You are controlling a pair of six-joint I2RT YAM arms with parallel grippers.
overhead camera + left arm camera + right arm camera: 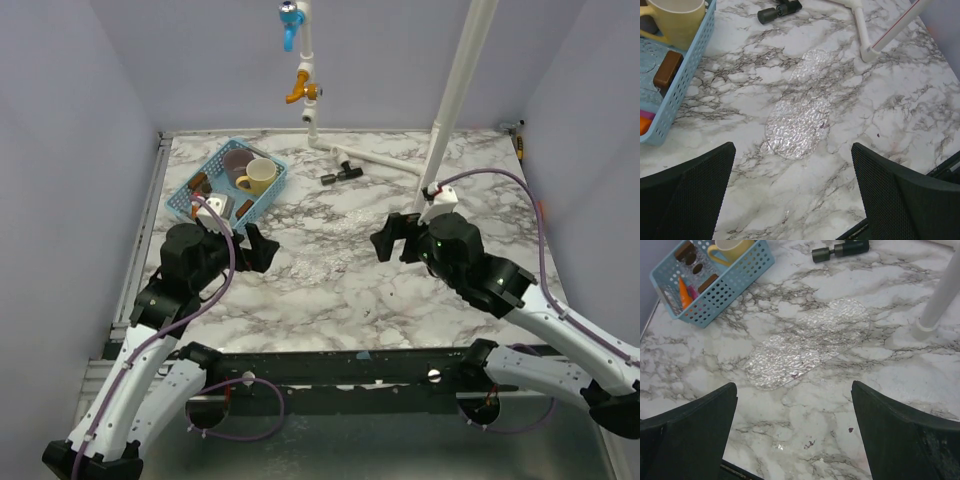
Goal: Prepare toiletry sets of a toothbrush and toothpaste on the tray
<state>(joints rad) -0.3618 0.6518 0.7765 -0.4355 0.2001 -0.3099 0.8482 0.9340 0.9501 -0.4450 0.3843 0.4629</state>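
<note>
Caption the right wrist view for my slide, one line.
Open right gripper above the clear tray on the marble table; orange toothpaste lies in the blue basket.

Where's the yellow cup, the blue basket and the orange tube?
yellow cup [262,180], top external view, on its side wall.
blue basket [732,287], right wrist view, on its front wall.
orange tube [684,292], right wrist view, on its middle.

Yellow mug [258,176] in blue basket [725,295]
</note>
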